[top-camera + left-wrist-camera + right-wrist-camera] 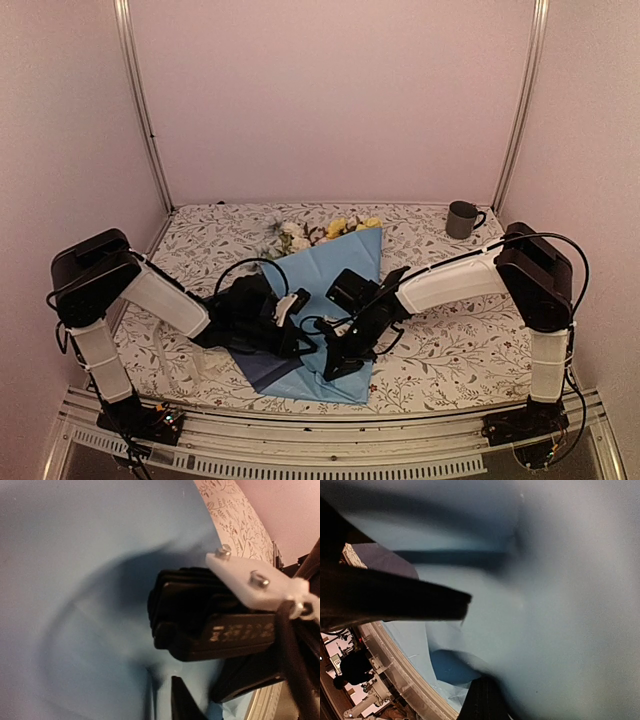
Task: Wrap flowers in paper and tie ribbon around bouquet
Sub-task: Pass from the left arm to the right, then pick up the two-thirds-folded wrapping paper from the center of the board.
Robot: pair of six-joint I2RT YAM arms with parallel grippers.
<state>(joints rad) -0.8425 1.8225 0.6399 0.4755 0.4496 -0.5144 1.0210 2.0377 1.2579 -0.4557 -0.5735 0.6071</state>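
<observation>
Where the blue paper lay, the right gripper was pressed together. The left gripper was slightly open.

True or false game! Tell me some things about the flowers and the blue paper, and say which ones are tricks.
1. The paper shows mostly its light blue side. True.
2. The mug stands on the paper. False: it stands on the tablecloth, apart from the paper, at the far right.
3. The flowers peek out at the paper's far end. True.
4. The left gripper and right gripper hang high in the air. False: both are down at the paper's near part.
</observation>
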